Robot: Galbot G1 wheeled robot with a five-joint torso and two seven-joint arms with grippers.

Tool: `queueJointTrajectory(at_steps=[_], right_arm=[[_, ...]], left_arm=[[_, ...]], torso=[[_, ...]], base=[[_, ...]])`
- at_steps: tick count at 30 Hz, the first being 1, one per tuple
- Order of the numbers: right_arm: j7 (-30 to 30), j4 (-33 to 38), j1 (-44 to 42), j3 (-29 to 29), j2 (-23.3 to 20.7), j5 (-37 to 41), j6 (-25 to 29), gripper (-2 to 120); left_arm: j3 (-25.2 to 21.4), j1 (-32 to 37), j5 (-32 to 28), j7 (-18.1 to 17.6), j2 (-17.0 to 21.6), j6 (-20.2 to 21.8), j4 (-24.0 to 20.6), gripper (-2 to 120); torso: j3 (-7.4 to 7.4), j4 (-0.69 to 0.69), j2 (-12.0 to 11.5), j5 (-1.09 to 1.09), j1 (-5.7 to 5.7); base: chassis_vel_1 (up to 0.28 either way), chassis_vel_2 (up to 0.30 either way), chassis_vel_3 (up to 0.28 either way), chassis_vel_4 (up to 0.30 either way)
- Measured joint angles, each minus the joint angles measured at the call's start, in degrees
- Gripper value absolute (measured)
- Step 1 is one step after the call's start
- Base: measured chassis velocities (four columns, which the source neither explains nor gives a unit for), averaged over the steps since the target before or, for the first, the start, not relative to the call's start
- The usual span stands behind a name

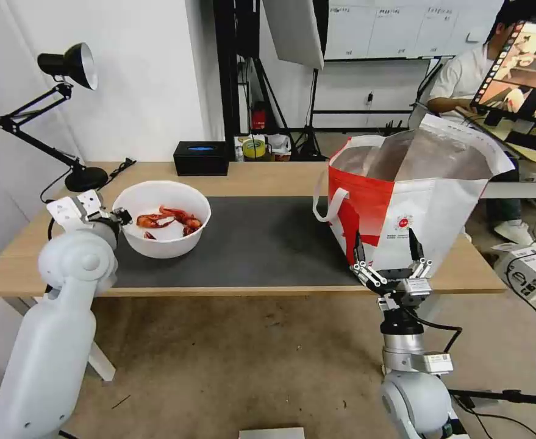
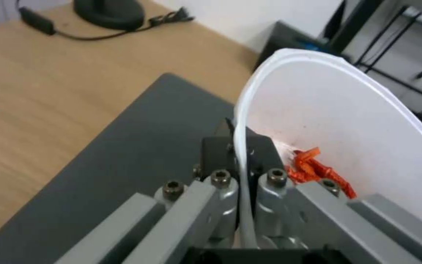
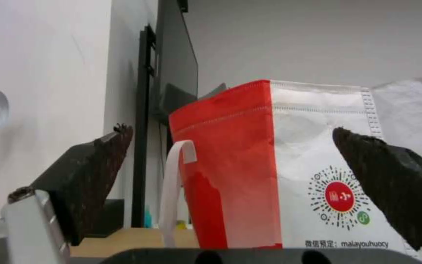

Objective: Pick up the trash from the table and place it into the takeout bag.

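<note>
A white round bowl [image 1: 161, 235] with red crayfish shells [image 1: 170, 219] is held up above the left end of the dark grey mat [image 1: 261, 244] on the light-wood table [image 1: 268, 177]. My left gripper [image 1: 120, 216] is shut on the bowl's near-left rim. The left wrist view shows the bowl [image 2: 348, 121] with its thin rim pinched in that gripper [image 2: 240, 146], and shells [image 2: 313, 167] inside. The takeout bag [image 1: 438, 207] stands open at the table's right end, foil lining showing. My right gripper [image 1: 385, 244] hangs open just in front of the bag [image 3: 289, 172], at the table's front edge.
A black desk lamp [image 1: 66, 67] stands at the table's far left corner, its cable trailing on the wood. A small black box [image 1: 200, 157] sits at the back edge. A cardboard box [image 1: 533, 268] and cables lie on the floor to the right.
</note>
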Motion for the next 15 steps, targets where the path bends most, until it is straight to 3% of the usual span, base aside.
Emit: queueJointTrajectory(at_steps=[15], right_arm=[[-0.04,-0.5,0.2,-1.39,0.27,-1.32,-0.3,100]], left_arm=[[3.0,-7.42,-12.03,-3.0,1.25,-1.83,-4.8,0]], torso=[[0.0,0.0,0.0,0.0,0.0]], base=[[0.0,0.0,0.0,0.0]])
